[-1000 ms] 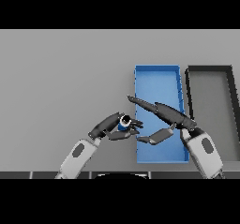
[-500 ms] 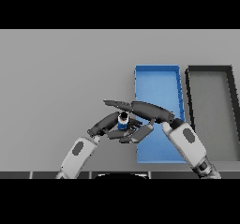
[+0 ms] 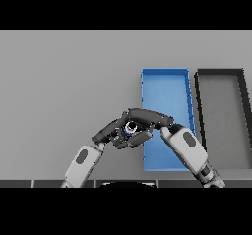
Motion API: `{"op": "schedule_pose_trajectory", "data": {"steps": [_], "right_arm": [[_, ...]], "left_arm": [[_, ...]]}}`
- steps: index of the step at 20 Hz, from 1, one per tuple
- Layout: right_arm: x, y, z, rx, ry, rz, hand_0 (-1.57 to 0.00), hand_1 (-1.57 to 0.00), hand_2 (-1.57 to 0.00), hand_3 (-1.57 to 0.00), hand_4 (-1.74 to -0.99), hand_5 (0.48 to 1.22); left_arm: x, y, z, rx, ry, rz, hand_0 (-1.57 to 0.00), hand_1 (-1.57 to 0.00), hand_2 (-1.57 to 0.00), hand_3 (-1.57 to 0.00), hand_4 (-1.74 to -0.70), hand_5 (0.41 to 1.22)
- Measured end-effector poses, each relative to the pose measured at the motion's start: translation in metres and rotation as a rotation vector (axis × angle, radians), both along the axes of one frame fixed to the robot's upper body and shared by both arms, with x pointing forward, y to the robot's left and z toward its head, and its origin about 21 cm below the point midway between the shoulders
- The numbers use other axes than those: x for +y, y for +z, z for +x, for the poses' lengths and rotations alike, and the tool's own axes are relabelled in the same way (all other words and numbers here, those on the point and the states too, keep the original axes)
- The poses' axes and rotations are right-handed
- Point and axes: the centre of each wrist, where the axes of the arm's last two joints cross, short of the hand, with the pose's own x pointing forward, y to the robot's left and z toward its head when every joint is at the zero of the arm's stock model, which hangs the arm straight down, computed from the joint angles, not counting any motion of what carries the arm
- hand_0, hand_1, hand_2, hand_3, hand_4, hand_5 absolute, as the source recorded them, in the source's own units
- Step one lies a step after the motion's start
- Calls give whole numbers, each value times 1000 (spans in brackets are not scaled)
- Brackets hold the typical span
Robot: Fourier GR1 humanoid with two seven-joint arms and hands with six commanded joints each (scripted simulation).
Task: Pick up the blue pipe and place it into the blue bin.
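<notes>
The blue pipe (image 3: 130, 129), short with a pale ring at its open end, hangs just above the table, left of the blue bin's (image 3: 165, 94) near left corner. My left hand (image 3: 109, 133) reaches up from the lower left, its fingers curled round the pipe from the left. My right hand (image 3: 150, 117) comes in from the lower right across the bin. Its fingers arch over the top of the pipe and its thumb closes underneath. Most of the pipe is hidden between the two hands.
A dark grey bin (image 3: 221, 112) stands directly right of the blue bin, the two side by side. Grey table stretches to the left and behind the hands.
My right hand swung left from over the blue bin, reached over the pipe in the left hand, then moved a little further left and curled its fingers and thumb round it. The left hand stayed almost still.
</notes>
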Motion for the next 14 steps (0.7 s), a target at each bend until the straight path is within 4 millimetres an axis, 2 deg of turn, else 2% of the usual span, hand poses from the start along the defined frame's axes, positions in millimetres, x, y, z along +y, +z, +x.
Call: {"op": "schedule_pose_trajectory", "data": {"steps": [2,4,7,10,11,12,14], "right_arm": [[1,2,1,-24,-2,33,-1413,-1417,-1418,-1350,-1474,996],[2,1,-1,-58,7,26,-1470,-1472,-1473,-1429,-1481,1077],[2,0,-6,-27,6,26,-1519,-1520,-1521,-1499,-1490,1147],[3,-2,-6,33,-2,48,-1545,-1545,-1545,-1534,-1494,1183],[2,-4,-7,40,-4,70,-1550,-1550,-1550,-1541,-1495,1191],[3,-2,-9,38,-9,68,-1554,-1554,-1555,-1547,-1496,1197],[6,-4,-10,34,-28,58,-1560,-1560,-1560,-1556,-1497,1206]], "left_arm": [[-5,3,0,2,3,1,-1571,-1571,-1549,-1372,-1717,1221],[-1,2,1,-4,-1,8,-1571,-1571,-1545,-1396,-1725,1221],[-1,1,2,-30,-5,0,-1571,-1571,-1558,-1437,-1733,1221],[-2,2,1,-19,9,-5,-1571,-1571,-1564,-1434,-1732,1221],[-1,4,3,-22,17,4,-1571,-1571,-1566,-1264,-1734,1221],[-3,3,2,-39,12,-11,-1446,-1368,-1336,-1051,-1629,1221],[1,-1,1,-56,15,14,-940,-875,-855,-672,-1406,1221]]}}
